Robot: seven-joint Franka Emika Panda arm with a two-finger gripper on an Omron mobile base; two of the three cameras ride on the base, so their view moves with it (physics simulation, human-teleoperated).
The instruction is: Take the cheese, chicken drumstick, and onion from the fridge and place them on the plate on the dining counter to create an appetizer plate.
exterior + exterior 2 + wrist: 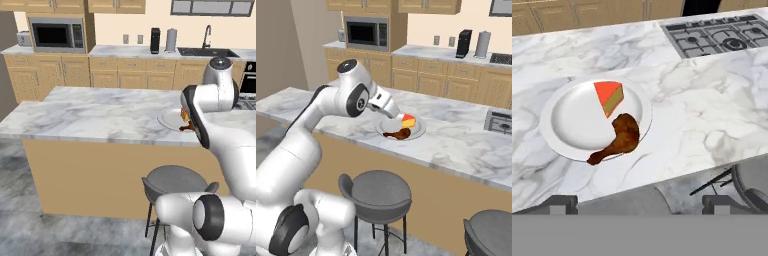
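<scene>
On the marbled dining counter (702, 105) lies the pale round plate (562, 117). The orange cheese (609, 97) wedge rests on its far side. The brown chicken drumstick (623, 136) lies across the near rim, its thin end hanging over the plate's edge. My gripper (641, 204) hovers above the counter's near edge, just back from the plate, open and empty. From the right base view the gripper (392, 121) only seems to hang over the plate (418, 132), beside the cheese (408, 120) and drumstick (398, 133). The onion and the fridge are out of view.
Grey round stools (381, 192) (491, 230) stand below the counter's near edge. A gas cooktop (712, 35) is set into the counter beyond the plate. The wall counter behind carries a microwave (56, 35) and a sink (207, 51).
</scene>
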